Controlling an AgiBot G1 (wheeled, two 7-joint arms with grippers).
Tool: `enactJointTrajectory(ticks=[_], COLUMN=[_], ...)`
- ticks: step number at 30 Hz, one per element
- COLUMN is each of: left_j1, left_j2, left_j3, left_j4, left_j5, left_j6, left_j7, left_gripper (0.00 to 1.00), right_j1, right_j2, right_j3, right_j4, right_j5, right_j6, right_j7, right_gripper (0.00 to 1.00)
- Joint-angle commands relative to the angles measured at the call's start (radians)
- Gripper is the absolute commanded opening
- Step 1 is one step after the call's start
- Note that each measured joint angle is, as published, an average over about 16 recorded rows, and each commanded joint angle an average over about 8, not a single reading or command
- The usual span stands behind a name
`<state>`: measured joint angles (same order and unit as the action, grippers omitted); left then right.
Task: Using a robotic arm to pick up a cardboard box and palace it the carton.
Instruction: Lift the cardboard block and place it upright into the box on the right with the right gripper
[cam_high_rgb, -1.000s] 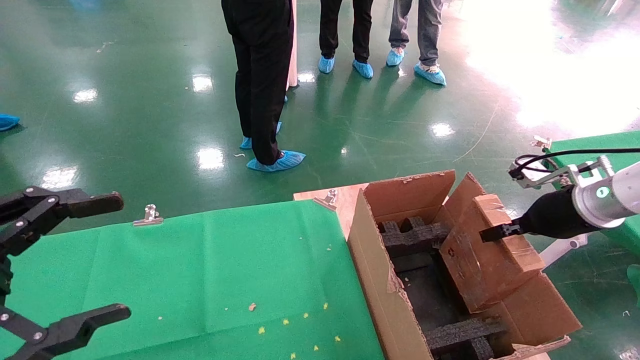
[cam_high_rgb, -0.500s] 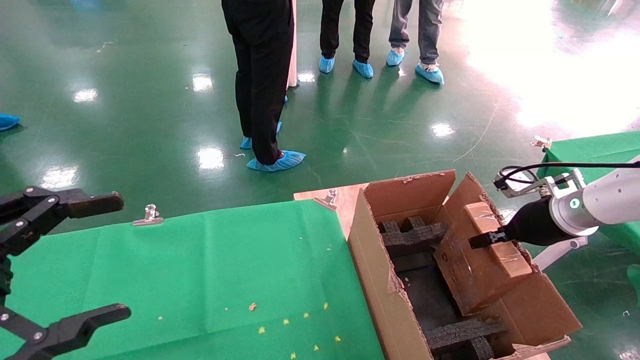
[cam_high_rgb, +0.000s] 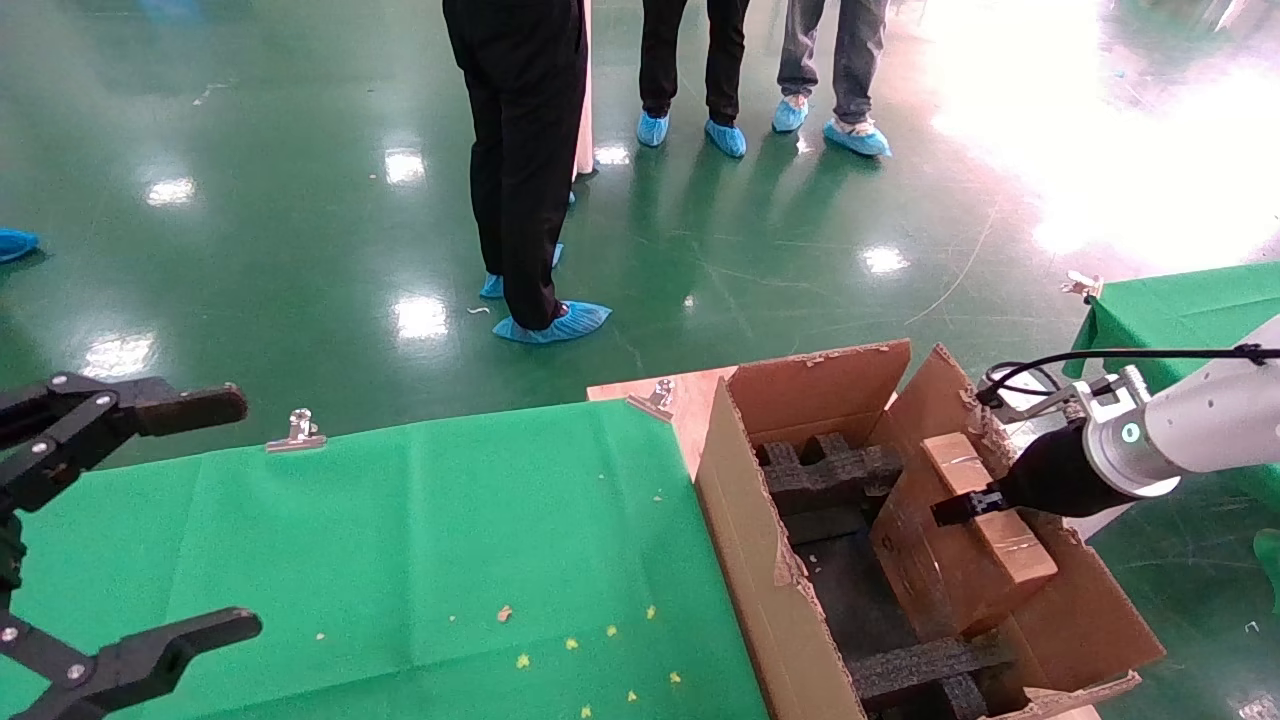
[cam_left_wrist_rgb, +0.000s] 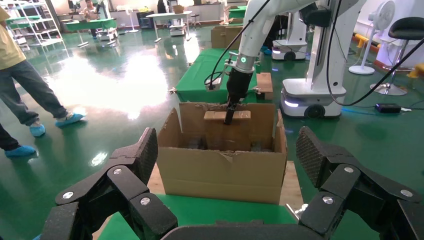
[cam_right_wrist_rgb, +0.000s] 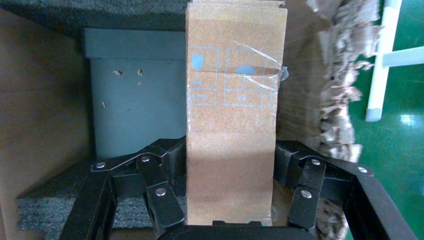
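Pinching with the black linked two-finger right tool (cam_high_rgb: 965, 503), pads pressing on the two broad sides of the small sealed brown cardboard box (cam_high_rgb: 960, 570), near its upper end. Reaching in over the right wall on the white jointed robotic arm (cam_high_rgb: 1190, 435) with its black cable. Hanging the cardboard box tilted, lower end already inside the right half of the large brown corrugated carton (cam_high_rgb: 745, 560), close against the right wall and above the black foam inserts (cam_high_rgb: 925, 665). Not showing whether that lower end is touching foam yet.

Probably risking a snag first: bringing a tilted corner down onto a foam insert instead of into the gap, so jamming the box askew. Risking a slip as well, gripping smooth taped card (cam_right_wrist_rgb: 232, 125) high up while the weight is pulling below, so any knock is likely twisting it between the pads. Possibly catching the wrist or cable on the ragged torn right flap (cam_high_rgb: 985, 430) just beside it. Letting go too high probably means tipping the box against the wall.

Parking the all-black left tool (cam_high_rgb: 245, 512), fingers spread wide, over the green-covered surface (cam_high_rgb: 450, 520), well apart.
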<state>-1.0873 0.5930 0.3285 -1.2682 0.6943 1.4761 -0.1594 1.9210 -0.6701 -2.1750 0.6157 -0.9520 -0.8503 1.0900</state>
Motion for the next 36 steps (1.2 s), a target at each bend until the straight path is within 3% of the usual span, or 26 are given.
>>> enactJointTrajectory(ticks=[1, 32, 34, 36], left_j1=[0.0, 0.0, 0.0, 0.0], left_j2=[0.0, 0.0, 0.0, 0.0], left_j3=[0.0, 0.001, 0.001, 0.001], left_j4=[0.0, 0.0, 0.0, 0.0], left_j5=[0.0, 0.0, 0.0, -0.001], left_j6=[0.0, 0.0, 0.0, 0.0], left_j7=[0.0, 0.0, 0.0, 0.0], left_gripper=[1.0, 1.0, 1.0, 1.0], right_j1=[-0.011, -0.188, -0.192, -0.195], right_j2=[-0.003, -0.126, -0.13, -0.134], right_j3=[0.003, 0.038, 0.039, 0.041], right_j4=[-0.009, -0.249, -0.259, -0.268], right_j5=[0.008, 0.08, 0.082, 0.085], right_j6=[-0.003, -0.053, -0.058, -0.062], right_j7=[-0.009, -0.142, -0.149, -0.158], right_gripper=[0.0, 0.0, 0.11, 0.36])
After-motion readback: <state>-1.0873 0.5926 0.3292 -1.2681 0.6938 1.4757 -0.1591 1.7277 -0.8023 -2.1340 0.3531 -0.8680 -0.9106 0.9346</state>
